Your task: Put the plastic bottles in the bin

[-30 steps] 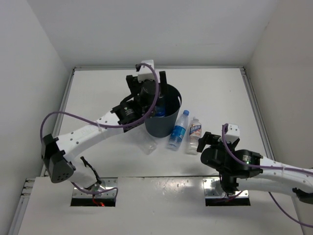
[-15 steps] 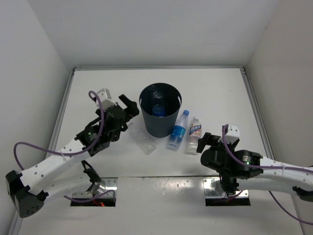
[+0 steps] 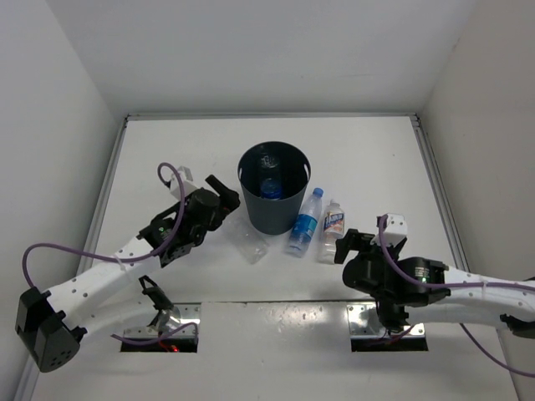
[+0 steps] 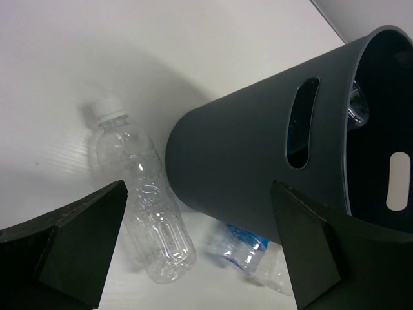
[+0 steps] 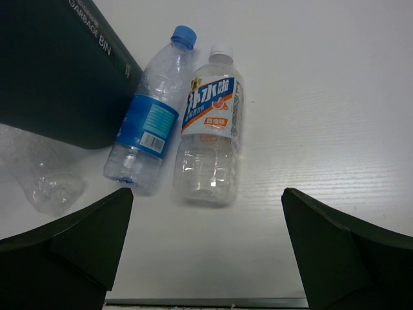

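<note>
One in, three to go: a small clear plastic bottle with a blue label [image 3: 269, 185] lies at the bottom of the round dark grey plastic bin [image 3: 272, 219], which stands upright near the middle of the white table [image 3: 376, 159]. Three more bottles lie on their sides on the near side of the bin. An unlabelled clear plastic bottle with a white cap [image 4: 145, 213] rests at the foot of its left side. A clear bottle with a blue label and blue cap [image 5: 151, 113] lies close against its right side, and a clear bottle with a white-and-blue label and white cap [image 5: 210, 123] lies alongside that one. The left gripper [image 3: 224, 190] hovers just left of the bin, jaws spread wide and holding nothing, its camera looking down on the unlabelled bottle. The right gripper [image 3: 347, 244] sits low toward the near right, also spread and empty, facing the two labelled bottles. By this showing roughly a quarter of the job is done, and each remaining bottle has yet to be picked up and dropped over the rim. The tabletop is smooth matte white with a faint ribbed grain, and plain white walls close it in on three sides. Purple cables [image 3: 50, 251] loop from the arms.
</note>
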Tool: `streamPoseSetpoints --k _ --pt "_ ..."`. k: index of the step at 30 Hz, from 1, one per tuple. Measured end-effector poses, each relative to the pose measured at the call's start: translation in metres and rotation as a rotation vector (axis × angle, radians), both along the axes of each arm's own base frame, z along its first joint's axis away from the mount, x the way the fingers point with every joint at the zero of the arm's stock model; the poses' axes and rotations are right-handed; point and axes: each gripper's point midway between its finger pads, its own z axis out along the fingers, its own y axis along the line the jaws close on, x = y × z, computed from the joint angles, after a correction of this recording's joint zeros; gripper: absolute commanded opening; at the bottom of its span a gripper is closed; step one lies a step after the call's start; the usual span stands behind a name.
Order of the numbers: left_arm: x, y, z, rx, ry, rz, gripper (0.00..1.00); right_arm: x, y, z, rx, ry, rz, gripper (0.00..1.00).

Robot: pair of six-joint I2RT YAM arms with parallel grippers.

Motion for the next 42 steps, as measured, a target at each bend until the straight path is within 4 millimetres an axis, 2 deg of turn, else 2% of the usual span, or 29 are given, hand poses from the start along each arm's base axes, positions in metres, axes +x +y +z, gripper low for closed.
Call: streamPoseSetpoints --k 3,6,15,17,36,39,40,41,42 --pt "-0.001 -0.004 -0.001 -0.035 0.009 -0.002 1.00 -0.002 0.003 0.000 0.000 0.000 0.019 1.00" --pt "-0.004 -0.006 -0.014 -0.074 0.039 0.014 1.00 -0.002 0.003 0.001 0.004 -0.002 0.021 1.00" --pt "-0.027 0.003 -0.093 -0.124 0.216 0.095 1.00 -0.002 0.002 0.000 -0.003 -0.013 0.025 1.00" --pt "-0.029 0.003 -0.101 -0.122 0.239 0.100 1.00 -0.002 0.003 0.000 -0.003 -0.014 0.028 1.00" --pt "0.004 -0.029 -0.148 -0.231 0.349 0.078 1.00 -0.004 0.006 0.000 -0.005 -0.015 0.047 1.00" --pt "0.003 -0.035 -0.157 -0.228 0.381 0.051 0.90 -0.005 0.008 0.000 -0.005 -0.016 0.061 1.00" --pt "0.004 -0.037 -0.158 -0.232 0.382 0.040 0.83 -0.006 0.009 0.000 -0.004 -0.016 0.065 1.00" --pt "0.004 -0.040 -0.157 -0.234 0.379 0.022 0.67 -0.006 0.009 0.000 -0.005 -0.017 0.068 1.00" --pt "0.005 -0.042 -0.156 -0.244 0.378 0.017 0.62 -0.006 0.010 0.000 -0.005 -0.017 0.071 1.00"
